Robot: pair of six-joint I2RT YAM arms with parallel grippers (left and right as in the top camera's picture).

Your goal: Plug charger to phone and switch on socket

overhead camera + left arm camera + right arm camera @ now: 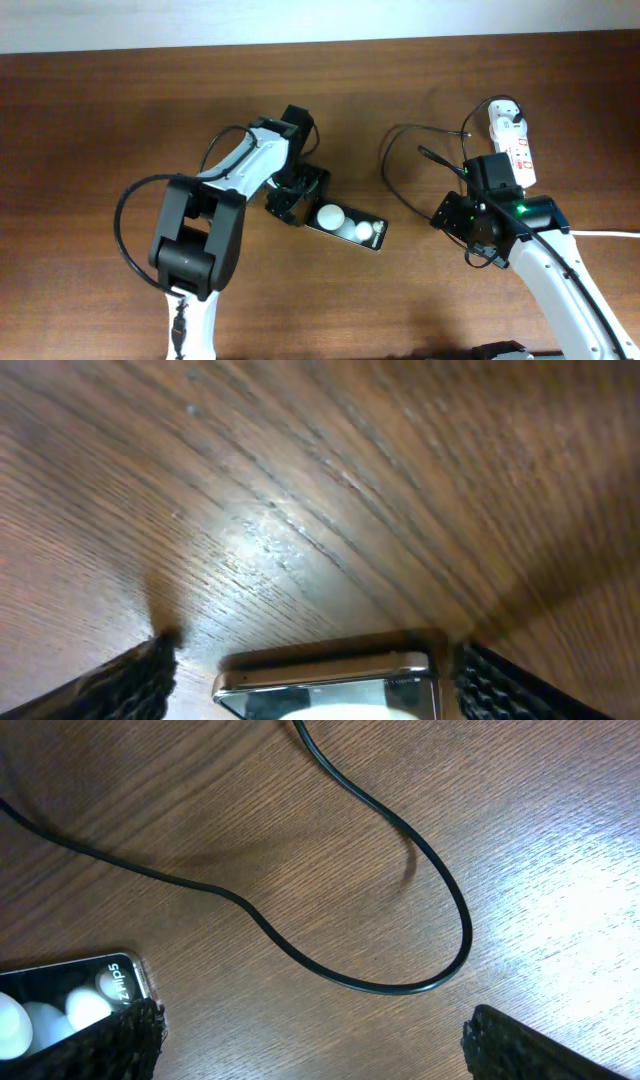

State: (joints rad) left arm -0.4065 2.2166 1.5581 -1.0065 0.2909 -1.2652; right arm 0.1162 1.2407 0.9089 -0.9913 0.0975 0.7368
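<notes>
The phone (345, 225) lies flat on the table (100, 100), white spots up. The left gripper (295, 212) sits at the phone's plain end, the one away from the lettering. In the left wrist view its fingers (130, 682) stand wide, one on either side of that end. A sliver of bare wood shows between each finger and the phone's edge, so it grips nothing.

The right gripper (442, 215) hangs off the phone's lettered end, near it but apart. Its jaws are spread just as wide, with only wood between them. In the right wrist view one of its fingers (110, 1040) shows just beside the phone's lettered corner.

The charger (392, 185) curls in a loose loop on the table beyond the phone's lettered end, clear of the phone. The socket (512, 145) lies farther off on that same side, past the right gripper and well apart from the phone.
</notes>
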